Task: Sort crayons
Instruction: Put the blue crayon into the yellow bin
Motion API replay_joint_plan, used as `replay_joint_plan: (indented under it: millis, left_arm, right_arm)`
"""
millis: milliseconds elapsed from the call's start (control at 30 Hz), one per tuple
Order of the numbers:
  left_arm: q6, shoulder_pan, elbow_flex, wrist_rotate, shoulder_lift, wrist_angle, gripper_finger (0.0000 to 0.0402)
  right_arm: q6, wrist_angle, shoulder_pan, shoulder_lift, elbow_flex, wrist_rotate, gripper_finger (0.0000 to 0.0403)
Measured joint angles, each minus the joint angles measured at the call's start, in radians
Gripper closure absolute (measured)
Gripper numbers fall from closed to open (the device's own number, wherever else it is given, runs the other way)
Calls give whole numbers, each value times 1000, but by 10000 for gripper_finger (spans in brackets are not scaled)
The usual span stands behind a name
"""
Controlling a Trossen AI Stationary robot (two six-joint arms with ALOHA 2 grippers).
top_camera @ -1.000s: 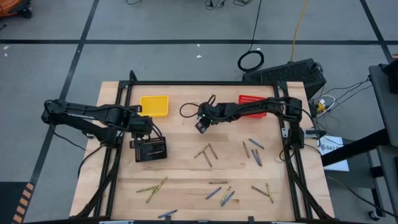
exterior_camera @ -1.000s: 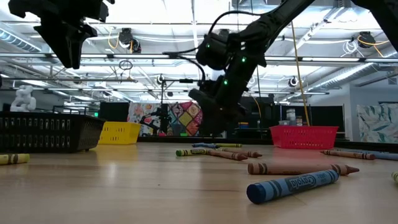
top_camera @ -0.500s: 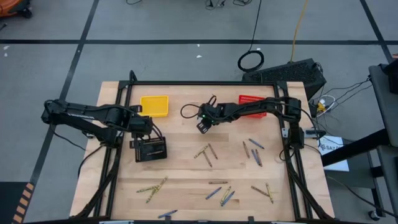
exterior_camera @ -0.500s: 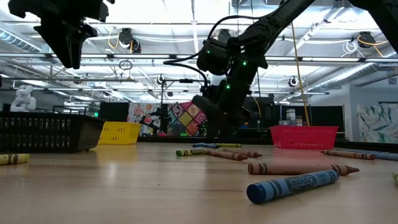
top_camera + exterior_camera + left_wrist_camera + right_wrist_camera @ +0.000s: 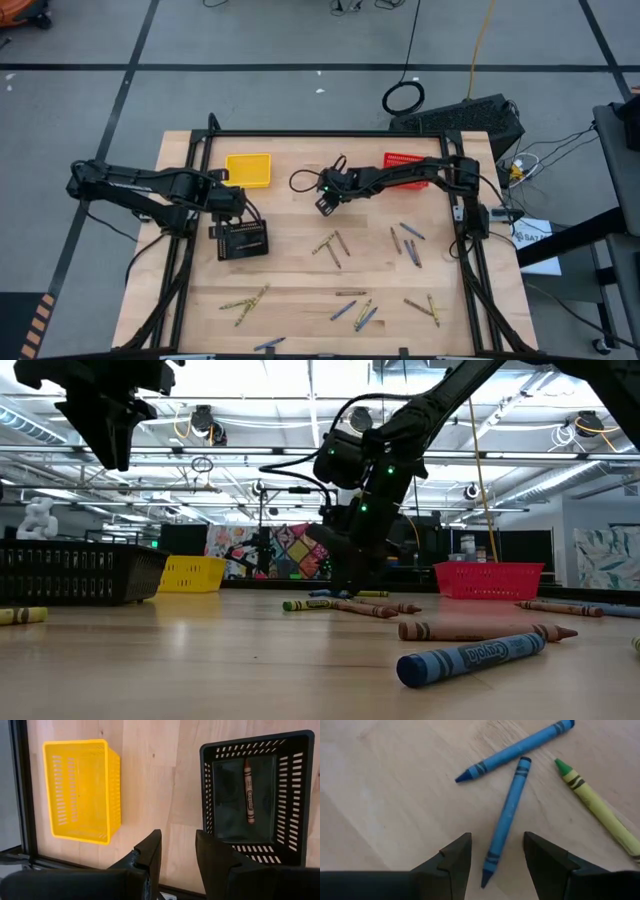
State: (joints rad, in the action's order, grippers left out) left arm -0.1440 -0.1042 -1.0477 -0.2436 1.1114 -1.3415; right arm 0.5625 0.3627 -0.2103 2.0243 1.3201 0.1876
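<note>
Right gripper [image 5: 495, 857] lower, astride lengthwise blue crayon [image 5: 507, 818]

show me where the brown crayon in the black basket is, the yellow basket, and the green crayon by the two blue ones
brown crayon [image 5: 248, 791]: left wrist view, middle of its wrapper.
yellow basket [image 5: 80, 790]: left wrist view, its mesh floor.
green crayon [image 5: 592, 806]: right wrist view, mid-shaft.

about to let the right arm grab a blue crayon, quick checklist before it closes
1. Right gripper jaws open: ok.
2. Blue crayon lies between the jaws: ok.
3. Second blue crayon and green crayon outside the jaws: ok.
4. Jaws low enough to pinch: cannot tell.
5. Left gripper away, above the table between yellow basket and black basket: ok.
6. Red basket unobstructed: cannot tell.
</note>
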Motion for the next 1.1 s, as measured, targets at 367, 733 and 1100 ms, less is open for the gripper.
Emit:
replay_joint_plan:
  millis: [367,733,1100]
  left_arm:
    - [-6,0,0,3,0,53,290]
    - [-7,0,0,3,0,55,290]
    - [-58,0,0,4,0,54,290]
  right_arm:
    - [-8,56,-23,4,2,-4,307]
    - [-80,68,-24,5,2,-19,394]
    - [-95,78,-17,-4,0,-27,401]
